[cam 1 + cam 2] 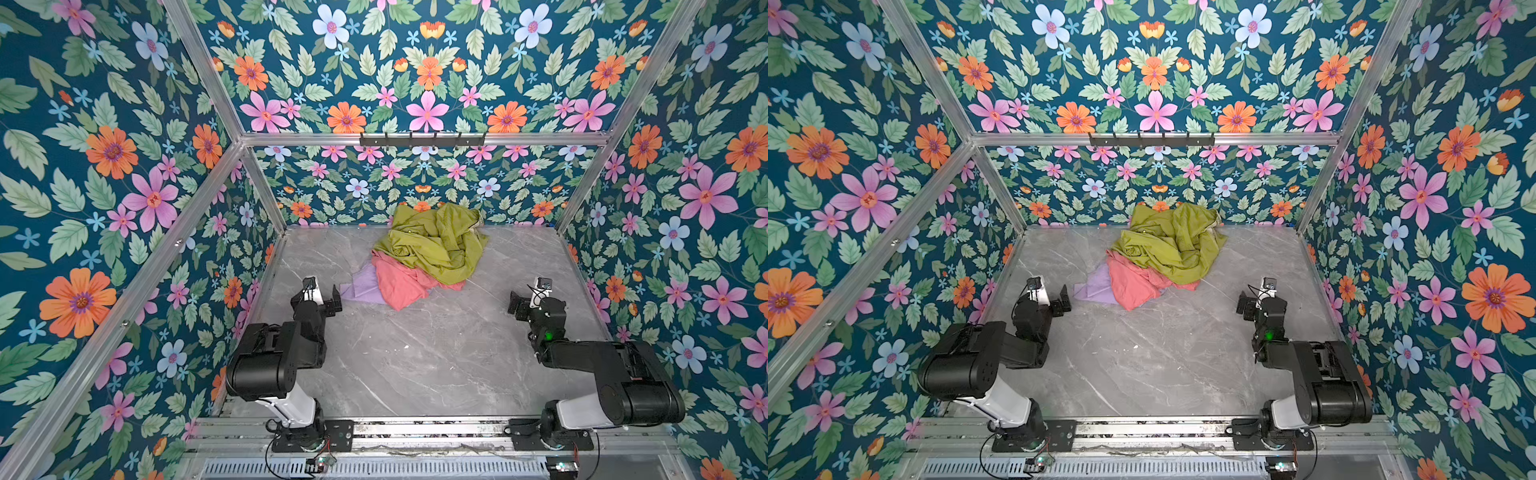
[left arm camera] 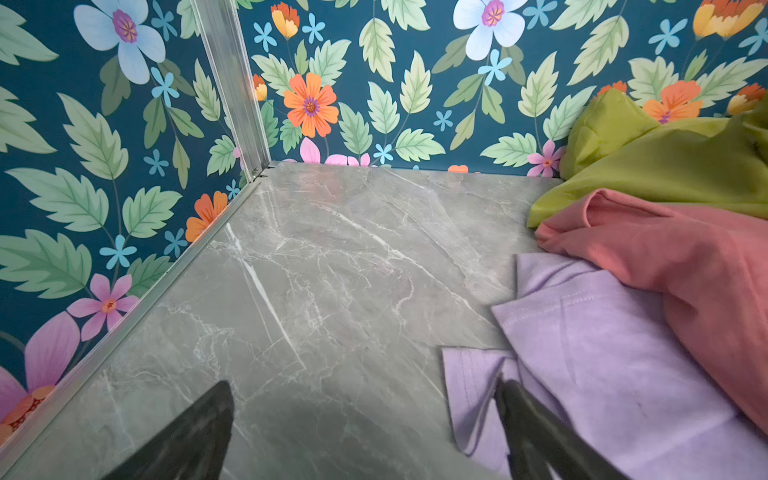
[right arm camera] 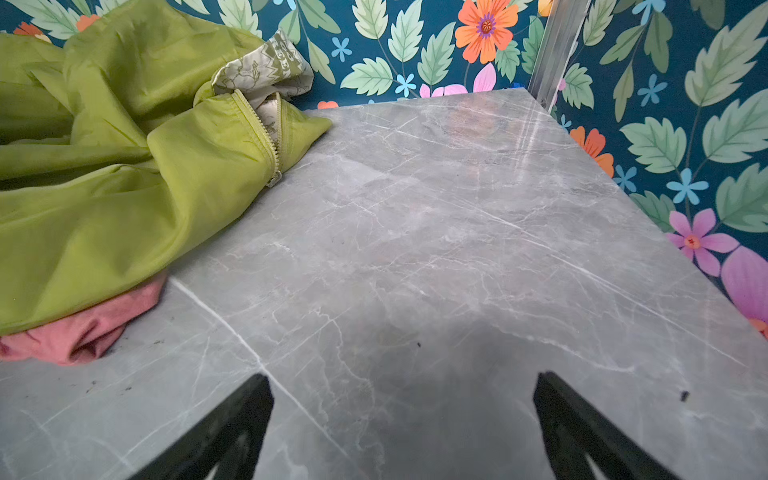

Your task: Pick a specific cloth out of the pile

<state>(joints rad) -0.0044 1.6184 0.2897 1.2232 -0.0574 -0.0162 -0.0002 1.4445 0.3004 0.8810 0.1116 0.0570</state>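
Heads up, the salmon-pink cloth (image 1: 401, 286) pokes out from under the olive-green cloth (image 1: 432, 245) on the side facing your left tool (image 1: 334, 302), which is spread wide, empty, and nearer than your equally wide right tool (image 1: 516, 306).

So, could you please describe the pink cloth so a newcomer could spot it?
Find the pile against the back wall. The pink cloth pokes out at its near side, beneath the green cloth and overlapping the lilac cloth; only it is salmon.
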